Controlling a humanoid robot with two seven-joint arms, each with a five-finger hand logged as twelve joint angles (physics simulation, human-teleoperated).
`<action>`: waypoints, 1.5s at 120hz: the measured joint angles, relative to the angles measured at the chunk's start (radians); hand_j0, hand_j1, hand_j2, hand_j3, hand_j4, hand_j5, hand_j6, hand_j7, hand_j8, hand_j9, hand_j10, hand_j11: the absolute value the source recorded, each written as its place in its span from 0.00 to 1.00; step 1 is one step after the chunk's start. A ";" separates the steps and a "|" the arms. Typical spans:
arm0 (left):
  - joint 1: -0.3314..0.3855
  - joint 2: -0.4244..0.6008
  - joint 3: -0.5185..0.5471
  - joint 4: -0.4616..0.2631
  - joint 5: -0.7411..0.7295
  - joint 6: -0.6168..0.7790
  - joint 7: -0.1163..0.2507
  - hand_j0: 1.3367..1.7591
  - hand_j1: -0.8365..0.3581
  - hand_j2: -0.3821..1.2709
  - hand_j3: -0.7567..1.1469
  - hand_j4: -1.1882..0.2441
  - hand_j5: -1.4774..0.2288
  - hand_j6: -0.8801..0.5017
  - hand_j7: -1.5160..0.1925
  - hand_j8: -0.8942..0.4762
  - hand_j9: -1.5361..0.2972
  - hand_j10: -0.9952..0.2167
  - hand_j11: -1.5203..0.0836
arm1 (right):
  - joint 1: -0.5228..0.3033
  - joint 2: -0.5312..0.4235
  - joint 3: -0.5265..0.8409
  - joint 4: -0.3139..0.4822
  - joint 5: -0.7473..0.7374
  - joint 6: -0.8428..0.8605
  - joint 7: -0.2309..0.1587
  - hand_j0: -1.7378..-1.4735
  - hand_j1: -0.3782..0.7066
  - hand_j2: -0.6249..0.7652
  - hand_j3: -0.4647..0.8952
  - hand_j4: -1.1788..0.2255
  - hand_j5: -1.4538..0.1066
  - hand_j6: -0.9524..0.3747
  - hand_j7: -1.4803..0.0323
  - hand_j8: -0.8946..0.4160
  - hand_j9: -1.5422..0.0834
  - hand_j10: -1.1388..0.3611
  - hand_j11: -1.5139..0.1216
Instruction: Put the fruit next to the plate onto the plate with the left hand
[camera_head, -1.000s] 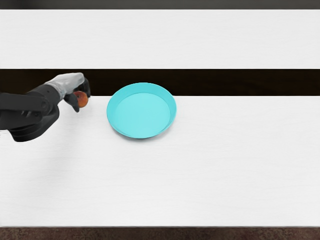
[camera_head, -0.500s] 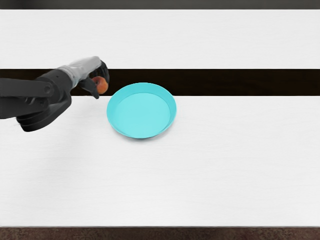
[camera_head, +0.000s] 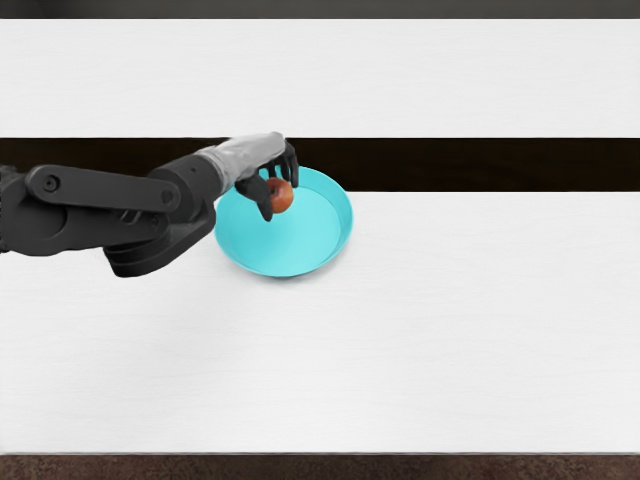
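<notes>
A turquoise round plate (camera_head: 300, 245) sits on the white table near its far edge. My left hand (camera_head: 274, 180) reaches in from the left and hovers over the plate's upper left part. Its dark fingers are curled around a small reddish-orange fruit (camera_head: 281, 195), which hangs above the plate's inner floor. The forearm covers the plate's left rim. No right arm shows.
The white table (camera_head: 430, 330) spreads wide in front of and to the right of the plate. A dark gap (camera_head: 480, 165) runs along the table's far edge, with a white band behind it.
The left hand has carried the fruit to the right, from beside the plate's left side to above the plate. The plate has stayed put.
</notes>
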 joint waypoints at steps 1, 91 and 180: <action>0.001 -0.001 0.000 0.000 0.000 0.000 0.000 0.76 0.37 0.65 0.40 0.34 0.29 0.30 0.33 0.30 0.32 0.23 0.35 | 0.000 0.000 0.000 0.000 0.000 0.000 0.000 0.30 0.06 0.45 0.34 0.82 0.91 0.70 0.96 0.66 0.93 0.74 0.91; 0.052 0.216 -0.088 -0.029 -0.024 -0.085 -0.003 0.76 0.69 0.29 0.40 0.62 0.63 0.42 0.65 0.44 0.62 0.57 0.70 | 0.000 0.000 0.000 0.000 0.000 0.000 0.000 0.30 0.06 0.45 0.34 0.82 0.91 0.70 0.96 0.66 0.93 0.74 0.90; 0.513 0.601 -0.791 0.186 -0.511 -1.061 -0.120 0.76 0.74 0.26 0.40 0.65 0.67 0.45 0.69 0.46 0.66 0.61 0.74 | 0.000 0.000 0.000 0.000 0.000 0.000 0.000 0.30 0.06 0.45 0.34 0.82 0.91 0.70 0.96 0.66 0.93 0.74 0.91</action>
